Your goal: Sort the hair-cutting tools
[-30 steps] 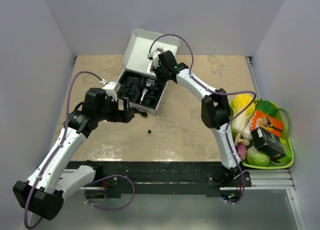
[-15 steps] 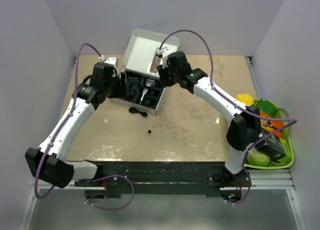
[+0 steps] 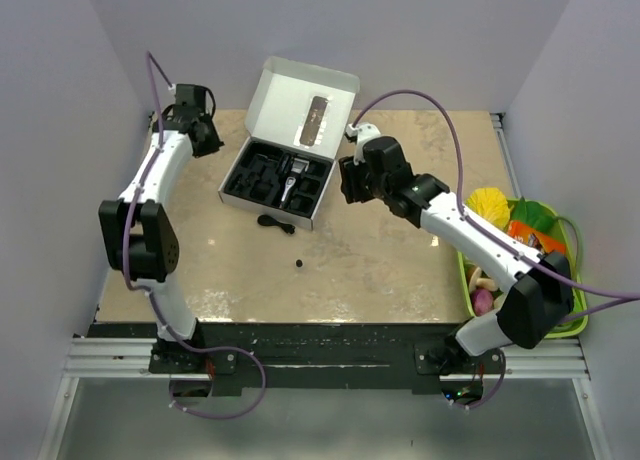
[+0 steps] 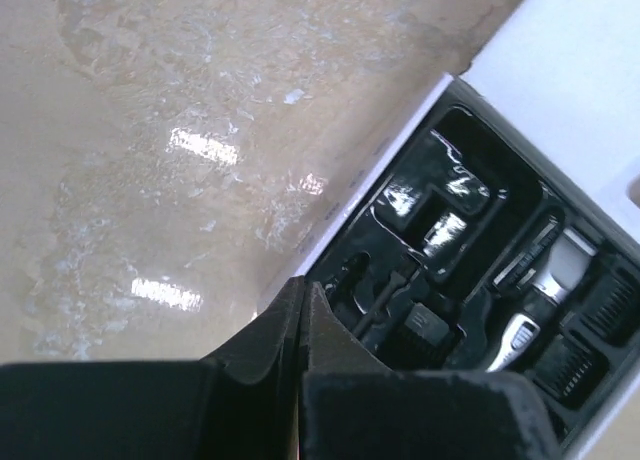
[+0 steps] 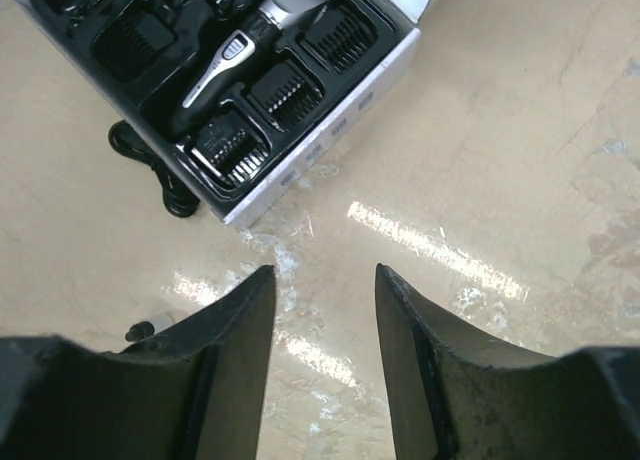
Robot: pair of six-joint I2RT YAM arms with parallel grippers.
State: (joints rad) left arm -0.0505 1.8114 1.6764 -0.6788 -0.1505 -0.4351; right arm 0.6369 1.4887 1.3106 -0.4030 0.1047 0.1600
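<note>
The black-and-silver hair clipper (image 3: pixel 289 180) (image 5: pixel 243 42) (image 4: pixel 540 300) lies in the black tray of the open white box (image 3: pixel 318 208), with black comb guards (image 5: pixel 283 86) slotted around it. A thin black cord (image 3: pixel 272 220) (image 5: pixel 150 172) lies on the table against the box's near side. A tiny round bit (image 3: pixel 299 264) (image 5: pixel 139 331) sits loose further forward. My left gripper (image 3: pixel 212 140) (image 4: pixel 303 292) is shut on nothing, just left of the box. To the right of the box, my right gripper (image 3: pixel 345 182) (image 5: pixel 322 272) is open and empty above bare table.
The box lid (image 3: pixel 305 105) stands up at the back, with a long clear window in it. A green basket (image 3: pixel 578 298) of toy vegetables sits at the right table edge, beside the right arm's elbow. Grey walls close in the table on three sides.
The left arm swung from the box's near-left corner to its far-left side, and its gripper shut. The right gripper pulled out of the box to the right and opened.
</note>
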